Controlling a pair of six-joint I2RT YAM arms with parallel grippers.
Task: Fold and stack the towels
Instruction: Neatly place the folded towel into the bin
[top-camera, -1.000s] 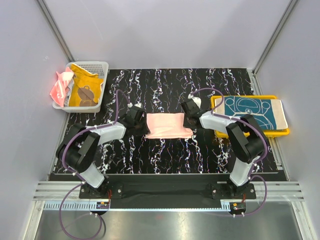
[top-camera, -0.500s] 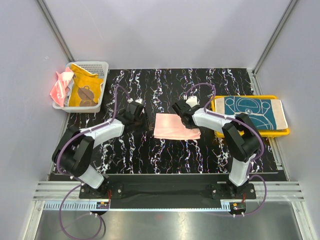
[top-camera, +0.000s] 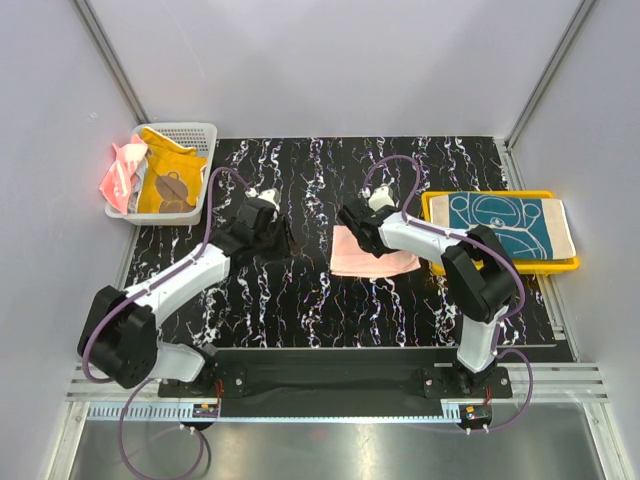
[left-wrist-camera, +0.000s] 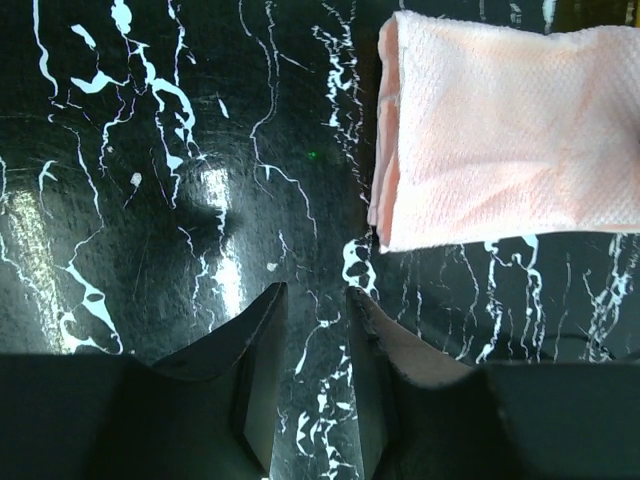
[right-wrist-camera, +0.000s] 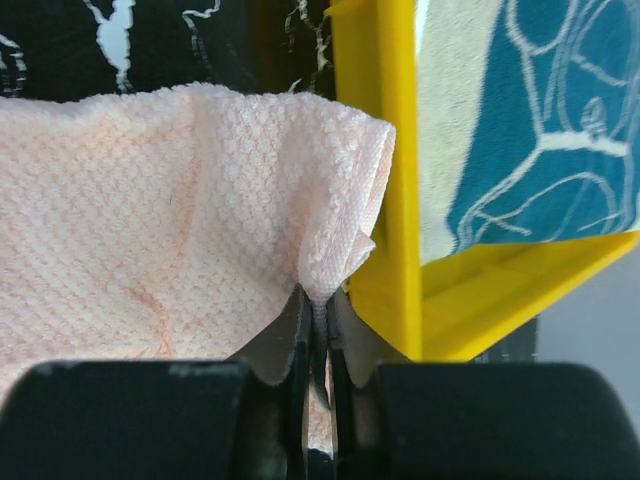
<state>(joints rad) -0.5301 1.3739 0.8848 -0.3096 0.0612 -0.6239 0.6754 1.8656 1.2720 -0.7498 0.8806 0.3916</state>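
Peach towel (top-camera: 374, 254) (folded) pinched at its edge by right claw (right-wrist-camera: 317, 306).

The table (top-camera: 300, 295) is glossy black, veined with white like marble. The pale peach towel (top-camera: 380, 260) is a single plain colour with a fine waffle weave. The tray (top-camera: 540, 266) is bright yellow, and the teal towel (top-camera: 500, 222) carries cream line drawings and a cream border. The mesh basket (top-camera: 185, 128) is white. The orange-yellow towel (top-camera: 172, 182) shows a brown bear, and the coral pink towel (top-camera: 118, 178) has white markings. The left arm (top-camera: 190, 275) and right arm (top-camera: 425, 238) are black and pale grey, with purple cables (top-camera: 395, 165).
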